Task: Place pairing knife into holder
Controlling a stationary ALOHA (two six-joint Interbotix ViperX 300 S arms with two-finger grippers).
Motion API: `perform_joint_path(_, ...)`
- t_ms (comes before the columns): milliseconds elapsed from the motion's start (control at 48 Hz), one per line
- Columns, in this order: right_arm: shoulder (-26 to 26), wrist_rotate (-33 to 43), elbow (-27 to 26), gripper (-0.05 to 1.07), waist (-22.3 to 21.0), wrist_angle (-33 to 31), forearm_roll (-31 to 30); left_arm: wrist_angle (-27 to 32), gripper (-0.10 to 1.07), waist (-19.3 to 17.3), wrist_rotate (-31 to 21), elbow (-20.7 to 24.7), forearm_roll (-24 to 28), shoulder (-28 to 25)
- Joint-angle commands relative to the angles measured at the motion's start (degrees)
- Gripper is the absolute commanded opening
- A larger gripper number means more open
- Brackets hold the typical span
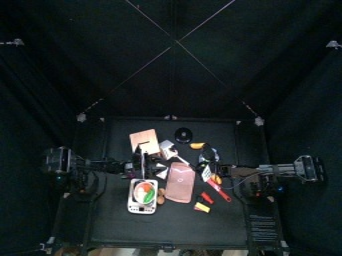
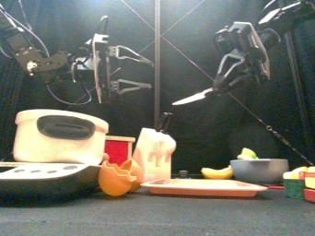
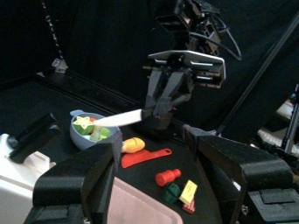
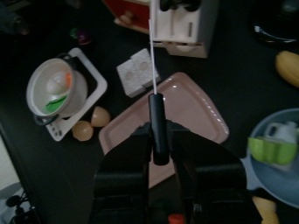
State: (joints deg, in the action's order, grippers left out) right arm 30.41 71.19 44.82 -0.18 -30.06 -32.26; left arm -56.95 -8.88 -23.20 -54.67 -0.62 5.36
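Steel of the paring knife point(image 2: 197, 95) gleamed, a narrow pointed blade on a smooth black handle, held aloft right of centre in the front view, tip slanting down-left. The right gripper point(image 2: 229, 77) was clenched on that handle. Below, at lower centre, stood the holder point(image 2: 154, 155), a pale slanted block with a dark handle already poking from its top. A flat pink tray point(image 2: 204, 188) lay beside it. At upper left hung the left gripper point(image 2: 103, 90), jaws parted, grasping nothing.
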Motion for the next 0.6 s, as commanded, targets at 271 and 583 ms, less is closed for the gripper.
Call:
perform_joint_path(271,0.7,-0.4,-12.4,0.52,1.1,-15.1,5.9,-0.6,0.92,-0.2,4.6,-2.1,-3.5,4.6)
perform_joint_path(583,-2.4,-13.0,-20.0,0.52,-2.8,-22.3,16.0,-0.6,0.92,0.0,4.8,-3.0,-3.6,5.0)
